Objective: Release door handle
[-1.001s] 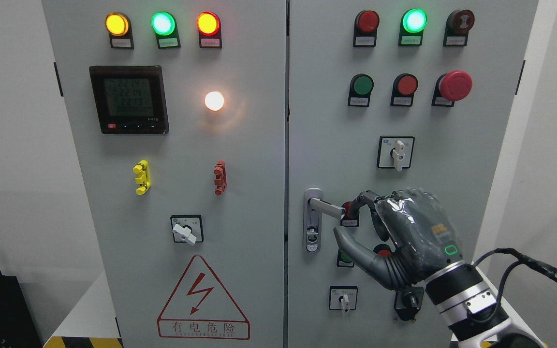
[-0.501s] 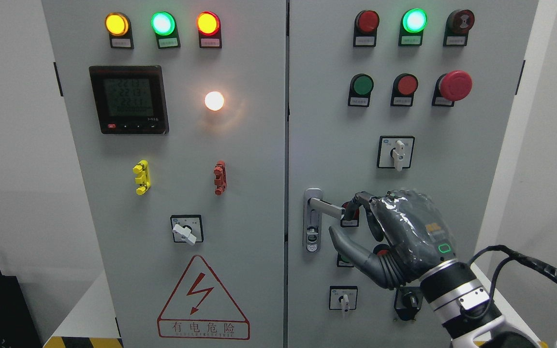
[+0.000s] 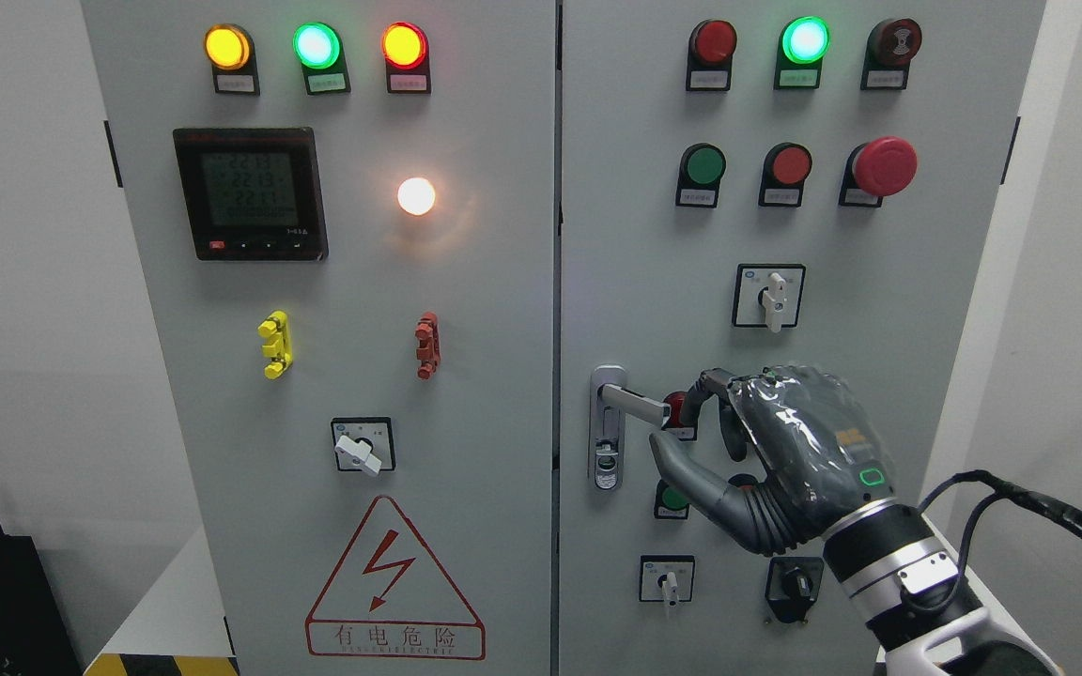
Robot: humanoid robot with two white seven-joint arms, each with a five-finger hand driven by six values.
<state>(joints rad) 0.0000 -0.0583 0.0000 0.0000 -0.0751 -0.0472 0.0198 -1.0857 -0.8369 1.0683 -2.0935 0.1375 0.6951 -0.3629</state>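
One hand is at work here, my right hand [image 3: 766,451], coming in from the lower right. Its fingers [image 3: 705,385] are curled loosely just at the free end of the door handle [image 3: 635,404], the thumb hanging below it. I cannot tell whether the fingertips are touching the lever or just clear of it; they do not look wrapped around it, so I judge the hold as let go or very nearly so. The left arm is out of view.

To finish the release well, I would uncurl the fingers fully first, then draw the hand straight back from the panel, not sideways. Small buttons sit directly behind and below the knuckles, and a rotary switch [image 3: 793,584] lies near the wrist, so a sideways sweep could knock one of them.

The handle sits level on the left edge of the right cabinet door [image 3: 635,235], which looks closed against its neighbour. Farther up that grey metal front are a white selector switch [image 3: 772,299], a red mushroom stop button [image 3: 884,166] and lit lamps. The left door carries a meter display [image 3: 250,192] and a warning triangle [image 3: 394,587]. Plain white walls flank the cabinet.
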